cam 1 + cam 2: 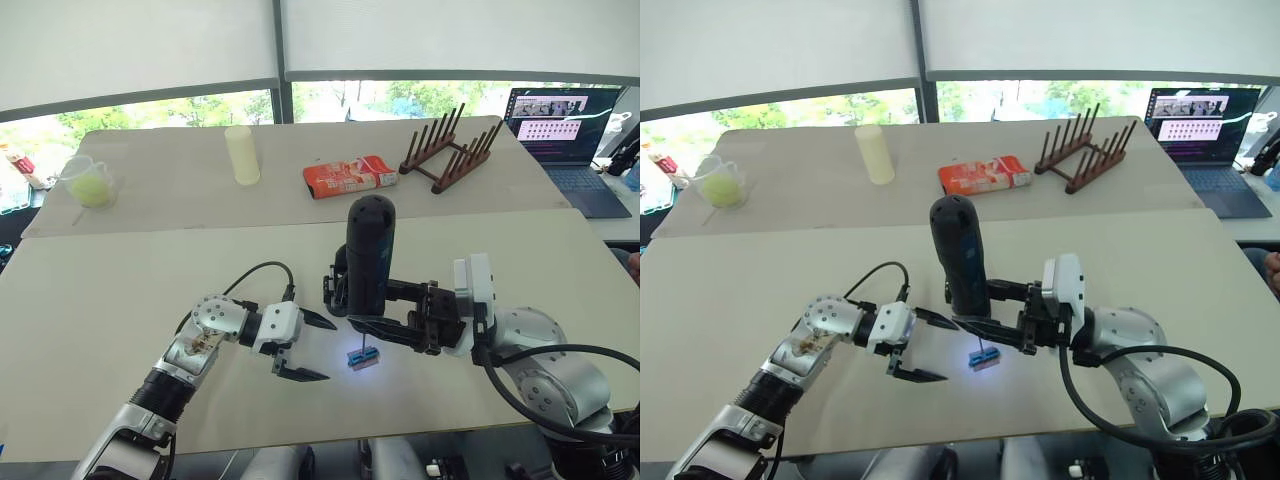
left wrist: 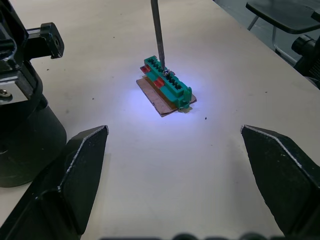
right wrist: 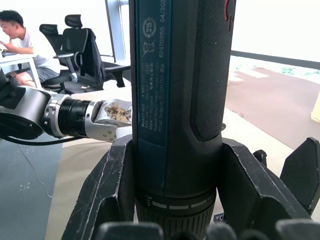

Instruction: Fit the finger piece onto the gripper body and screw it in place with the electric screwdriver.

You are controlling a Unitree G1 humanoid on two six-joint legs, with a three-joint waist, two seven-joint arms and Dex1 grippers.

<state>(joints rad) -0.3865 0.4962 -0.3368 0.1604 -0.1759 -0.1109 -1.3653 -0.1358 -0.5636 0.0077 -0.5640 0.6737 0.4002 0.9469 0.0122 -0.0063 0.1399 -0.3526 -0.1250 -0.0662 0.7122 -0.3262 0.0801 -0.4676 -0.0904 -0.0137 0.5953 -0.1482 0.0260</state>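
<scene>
The left gripper (image 1: pixel 305 347) hovers low over the near table (image 1: pixel 90 320) with its two black fingers spread wide, empty. Just beyond it, a small green block (image 2: pixel 167 86) with red inserts lies on a brown backing, lit by a bluish-white glow. The thin metal bit (image 2: pixel 158 30) of the electric screwdriver (image 1: pixel 958 255) comes down onto the block's top edge. The right gripper (image 1: pixel 985 322) is clamped around the lower part of the screwdriver, one finger on each side, holding it upright. In the right wrist view the tool's blue label panel carries small print; a recycling-type mark with "25" and the date "04/202" are legible, while the remaining lines are too fine to read. In the left wrist view a dark round-based assembly (image 2: pixel 22 125) stands on the table beside the lit block; whether this is the gripper body cannot be told. On the far table (image 1: pixel 180 190) stand a clear plastic jug (image 1: pixel 88 180) with yellow-green contents, a pale yellow cylinder (image 1: pixel 242 154), an orange-red packet (image 1: pixel 350 176) whose printing cannot be read, and a wooden rack (image 1: pixel 450 148) of upright pegs. An open laptop (image 1: pixel 565 135) sits at the far right. In the right wrist view a person (image 3: pixel 20 40) sits at a desk among black office chairs (image 3: pixel 82 55).
</scene>
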